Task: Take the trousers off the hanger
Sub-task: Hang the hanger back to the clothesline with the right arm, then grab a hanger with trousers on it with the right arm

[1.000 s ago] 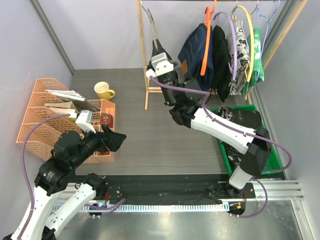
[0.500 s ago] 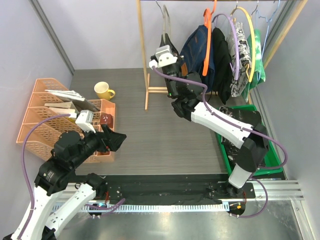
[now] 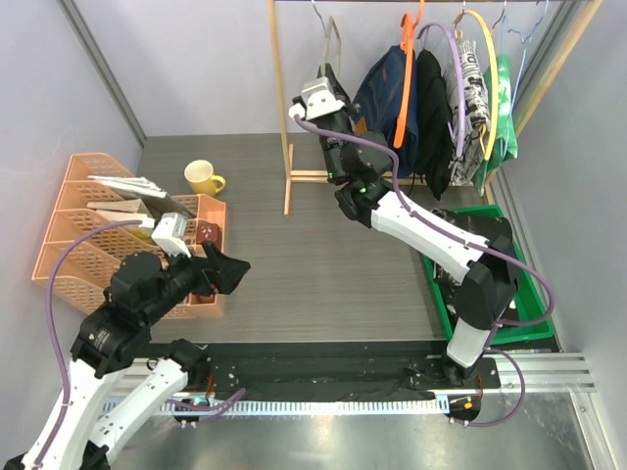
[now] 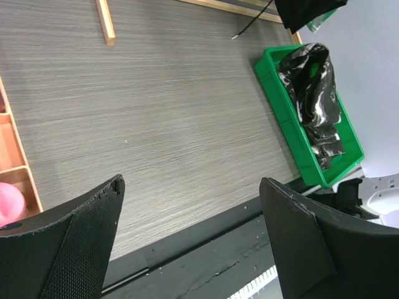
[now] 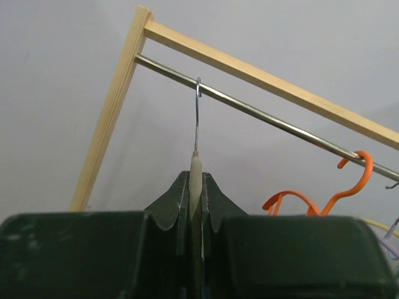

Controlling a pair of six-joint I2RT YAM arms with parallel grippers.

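At the far side of the table, under the metal rail (image 5: 262,115) of the wooden rack (image 3: 278,98), the right gripper (image 5: 194,187) has its fingers pinched tight on the near end of a bare grey hanger (image 5: 196,163), whose wire hook sits over the rail. The left gripper (image 4: 192,184) hangs over the near left of the table (image 4: 174,93), fingers spread wide with nothing between them. One pair, the marbled trousers (image 4: 312,87), lies in the green bin (image 4: 283,121) at the right edge. The navy denim pair (image 3: 380,98) on its orange hanger (image 3: 404,88), the black pair (image 3: 431,117), the newspaper-print pair (image 3: 472,88) and the green-and-white pair (image 3: 506,108) hang on the rail to the right of the held hanger. Several things could go wrong from here. If the hook is not fully seated, letting go at an angle could drop the hanger. A sideways pull while clamped could rock or drag the light rack. The right forearm and its purple cable run just beside the denim, so a swing to the right could brush it, slide it off or tangle the hooks. The tabletop is flat, matt, grey wood-grain, with an orange file tray (image 3: 69,245) and a yellow mug (image 3: 203,177) at the left. Pale lilac walls close the space on the left, far and right sides.
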